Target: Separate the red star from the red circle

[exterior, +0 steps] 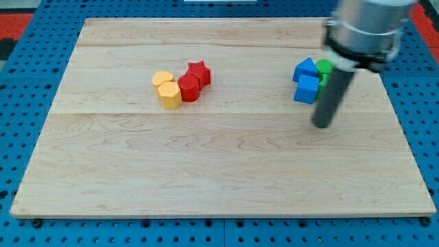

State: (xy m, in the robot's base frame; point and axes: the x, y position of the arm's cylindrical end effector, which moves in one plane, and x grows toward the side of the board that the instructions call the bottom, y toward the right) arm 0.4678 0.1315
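The red star [199,72] sits left of the board's middle, touching the red circle [188,88] just below and to its left. My tip [321,124] is far off to the view's right, below the blue and green blocks, well apart from both red blocks. The rod rises from the tip toward the arm at the view's top right.
Two yellow blocks, a yellow heart-like one [162,79] and a yellow hexagon [169,95], touch the red circle's left side. At the right stand a blue triangle-like block [305,68], a blue cube [307,89] and a green block [324,67], partly hidden by the rod. The wooden board [219,171] lies on a blue pegboard.
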